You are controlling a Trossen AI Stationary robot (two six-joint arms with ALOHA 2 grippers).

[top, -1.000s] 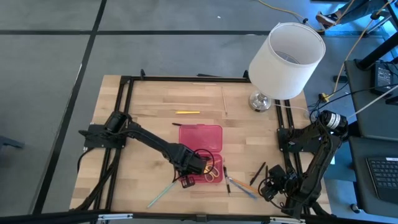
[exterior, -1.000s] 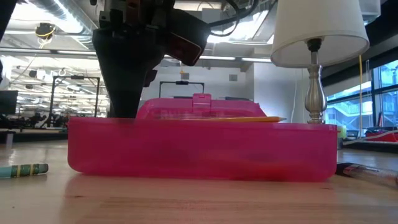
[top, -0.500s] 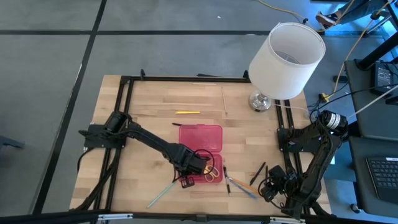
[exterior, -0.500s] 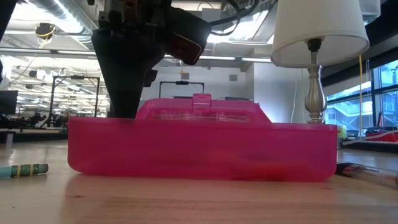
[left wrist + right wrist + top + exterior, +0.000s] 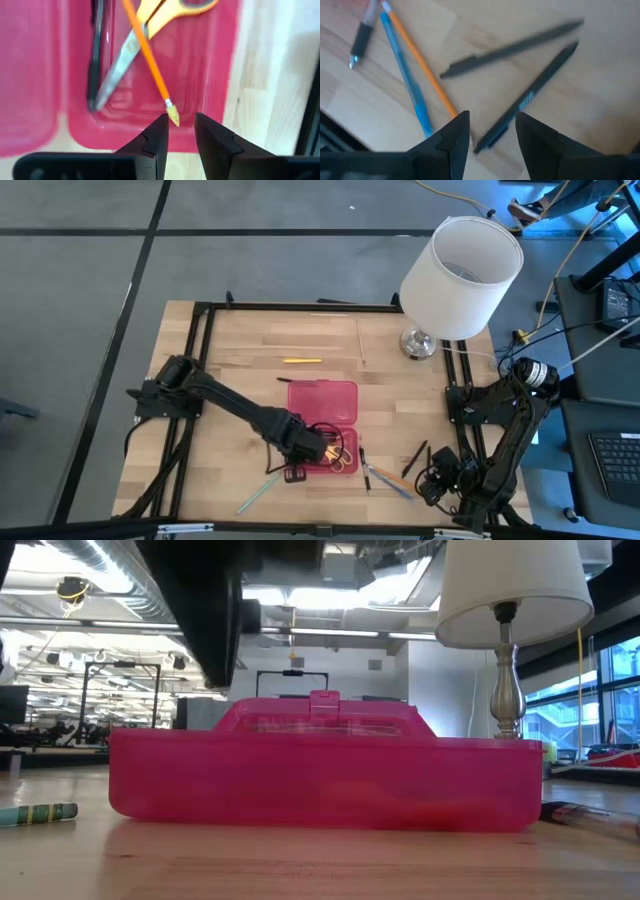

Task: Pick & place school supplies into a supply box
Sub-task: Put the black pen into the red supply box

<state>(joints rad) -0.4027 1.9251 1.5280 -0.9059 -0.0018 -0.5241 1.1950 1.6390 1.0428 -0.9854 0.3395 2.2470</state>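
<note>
Left pincer (image 5: pixel 180 127): fingers slightly apart, empty, above near edge of red-pink case (image 5: pixel 323 424)
Case: mid-bench, holding scissors (image 5: pixel 145 30), orange pencil (image 5: pixel 147 52)
Right pincer (image 5: pixel 492 131): parted over black pens (image 5: pixel 530 95)

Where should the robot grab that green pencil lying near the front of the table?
Probably at mid-shaft, from straight above, fingers across it. The green pencil lies flat and slanted on the bare table, nothing touching it, just in front of the open left gripper.
</note>
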